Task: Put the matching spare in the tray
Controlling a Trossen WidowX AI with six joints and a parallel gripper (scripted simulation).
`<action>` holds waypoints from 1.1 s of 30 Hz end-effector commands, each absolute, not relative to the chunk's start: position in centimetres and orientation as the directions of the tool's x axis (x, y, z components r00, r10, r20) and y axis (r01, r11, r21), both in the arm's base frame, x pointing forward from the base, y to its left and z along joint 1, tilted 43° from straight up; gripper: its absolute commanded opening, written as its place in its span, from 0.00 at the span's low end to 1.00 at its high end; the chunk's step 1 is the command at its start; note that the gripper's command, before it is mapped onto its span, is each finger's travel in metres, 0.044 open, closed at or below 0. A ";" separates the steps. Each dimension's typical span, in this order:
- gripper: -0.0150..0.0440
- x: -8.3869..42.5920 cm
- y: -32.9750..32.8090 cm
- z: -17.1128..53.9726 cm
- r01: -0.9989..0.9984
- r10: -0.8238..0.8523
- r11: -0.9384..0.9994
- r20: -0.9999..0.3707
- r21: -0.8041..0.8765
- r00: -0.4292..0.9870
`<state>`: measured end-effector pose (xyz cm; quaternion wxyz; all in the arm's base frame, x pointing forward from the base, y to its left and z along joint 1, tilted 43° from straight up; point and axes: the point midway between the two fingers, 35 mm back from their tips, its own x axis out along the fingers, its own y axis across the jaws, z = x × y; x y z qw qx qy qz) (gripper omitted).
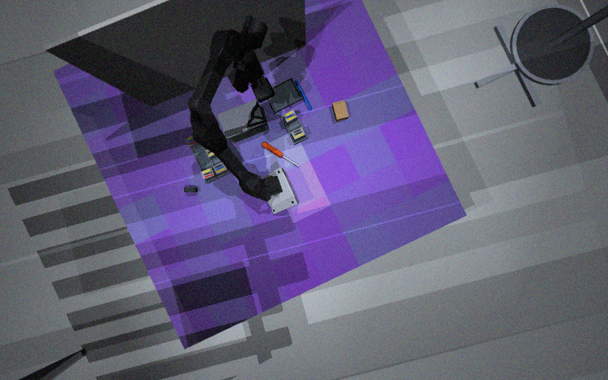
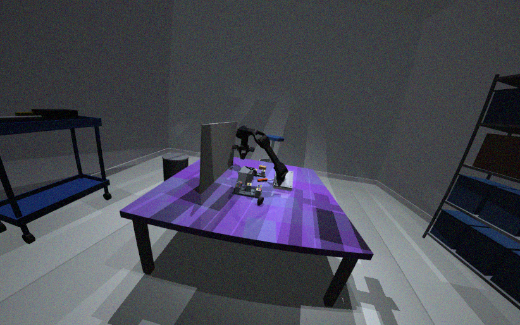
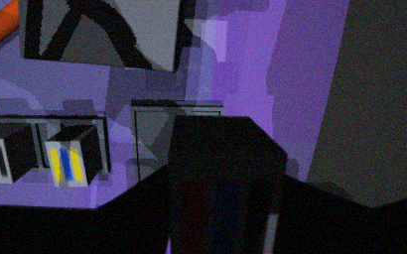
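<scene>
Arm (image 1: pixel 207 123) folded, wrist high, jaws clamped on a load

From high overhead we look straight down on the whole purple table (image 1: pixel 367 188). Our exterior view stands far back beyond one corner, facing across it (image 2: pixel 294 226) toward the walls. Our wrist view sits close, just above the tabletop. All three share the cluster at the table's middle.

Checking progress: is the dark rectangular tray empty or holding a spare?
Empty where visible: the dark tray looks bare; black gripper holds the striped spare.
</scene>
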<state>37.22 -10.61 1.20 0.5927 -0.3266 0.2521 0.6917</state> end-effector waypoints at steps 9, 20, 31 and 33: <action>0.25 36.1 -15.2 -4.3 -0.981 0.669 -0.187 -0.738 -0.056 -0.085; 0.25 36.2 -15.1 -4.7 -0.981 0.669 -0.187 -0.739 -0.056 -0.085; 0.25 36.3 -14.5 -5.4 -0.981 0.668 -0.186 -0.739 -0.056 -0.085; 0.25 36.3 -14.4 -5.6 -0.981 0.668 -0.186 -0.739 -0.056 -0.085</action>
